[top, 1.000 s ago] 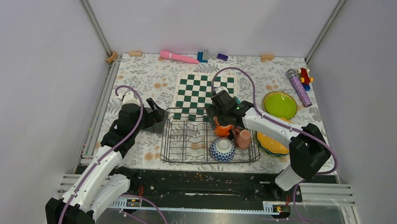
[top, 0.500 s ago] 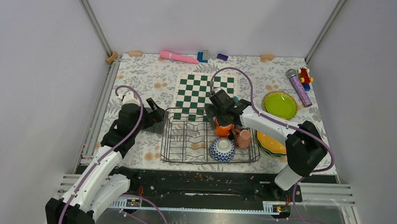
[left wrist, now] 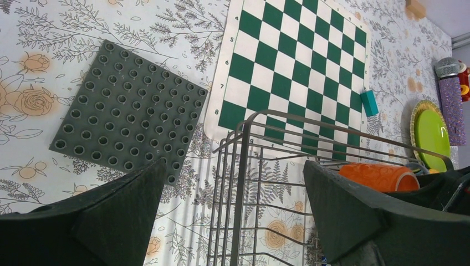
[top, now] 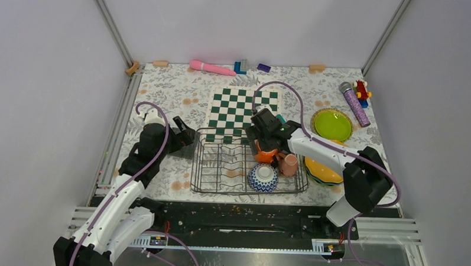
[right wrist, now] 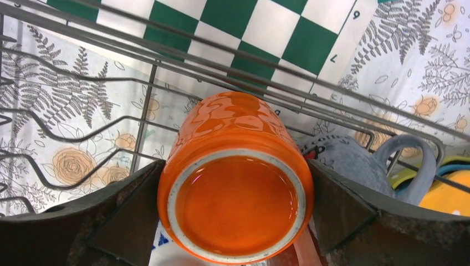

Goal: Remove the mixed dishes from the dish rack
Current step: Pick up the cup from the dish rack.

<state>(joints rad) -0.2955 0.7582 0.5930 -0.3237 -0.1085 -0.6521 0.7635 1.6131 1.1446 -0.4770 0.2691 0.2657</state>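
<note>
Right hand [right wrist: 235, 194]: closed around the orange cup [right wrist: 238, 133].
Orange cup: was inside the rack [top: 220, 168], near its far right corner.
Left hand [left wrist: 233, 183]: spread wide, held nothing, hovered beside the rack's left end.

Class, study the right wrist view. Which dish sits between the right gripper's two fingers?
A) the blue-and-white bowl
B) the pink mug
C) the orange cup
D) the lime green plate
C: in the right wrist view the orange cup fills the gap of the right gripper, with its dark fingers against the cup's two sides.
</note>
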